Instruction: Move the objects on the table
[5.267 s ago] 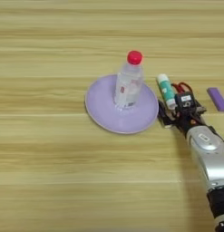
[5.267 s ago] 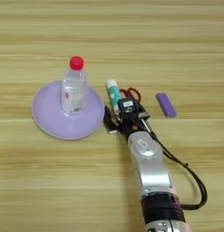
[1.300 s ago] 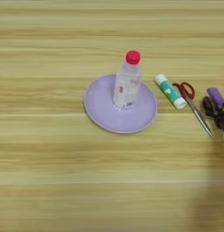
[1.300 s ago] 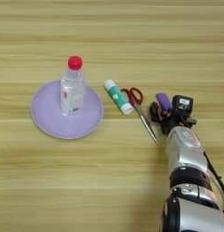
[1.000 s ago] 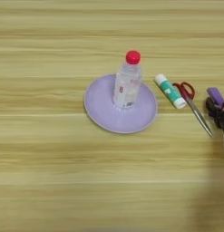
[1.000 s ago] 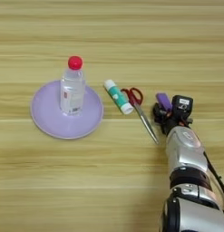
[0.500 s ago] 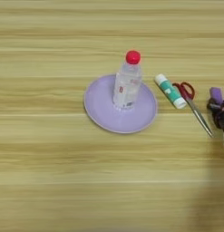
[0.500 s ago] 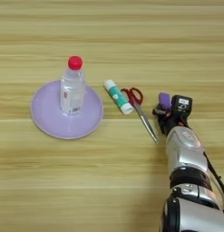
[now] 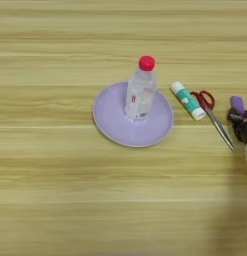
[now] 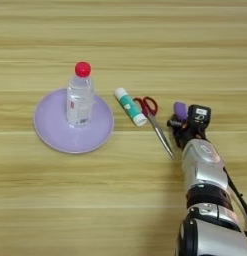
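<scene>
The wide light yellowish wood-grain table [image 10: 120,210] fills both views, with broad bare wood along its left side, across the far strip and over the whole near half in front of the things. Toward the left sits the round lavender plate [image 10: 47,131], and the clear plastic bottle with red cap [image 10: 80,97] stands upright near its middle. Just right of the plate's rim, apart from it, lies the white-and-green glue stick [image 10: 129,107], slanting from far-left to near-right. Its near end lies just beside the red-handled scissors [image 10: 154,119], whose handles point away and whose closed blades run toward the near right. A little further right the small dark purple block [image 10: 180,111] lies at the tip of the right gripper [image 10: 187,125], which comes up from the bottom right corner on the silver forearm [image 10: 202,165]. The black fingers sit against the block's near end; they are closed on it.
</scene>
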`<action>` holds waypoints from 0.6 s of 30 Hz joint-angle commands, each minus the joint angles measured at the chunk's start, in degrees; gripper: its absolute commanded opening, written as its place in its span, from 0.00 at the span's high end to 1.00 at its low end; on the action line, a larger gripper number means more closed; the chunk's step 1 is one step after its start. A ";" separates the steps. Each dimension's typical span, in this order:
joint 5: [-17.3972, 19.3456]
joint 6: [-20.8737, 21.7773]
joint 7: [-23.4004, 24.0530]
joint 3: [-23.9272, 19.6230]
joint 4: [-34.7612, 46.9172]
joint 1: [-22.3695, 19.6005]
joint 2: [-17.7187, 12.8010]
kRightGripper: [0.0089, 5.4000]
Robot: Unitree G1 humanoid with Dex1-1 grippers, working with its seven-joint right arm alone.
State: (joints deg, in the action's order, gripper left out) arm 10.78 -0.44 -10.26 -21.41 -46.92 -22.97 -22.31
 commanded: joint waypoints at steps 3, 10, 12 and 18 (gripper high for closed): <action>-0.86 1.73 1.33 0.75 4.96 -1.64 -1.90 0.74; -0.96 1.71 1.88 1.34 8.90 -0.31 -1.39 0.74; -1.18 1.63 2.14 1.53 10.16 0.15 -1.31 0.74; -1.69 1.30 2.90 1.94 13.27 1.44 -1.22 0.74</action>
State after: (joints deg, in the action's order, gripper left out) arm 9.44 -0.40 -7.92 -19.43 -37.92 -19.06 -21.66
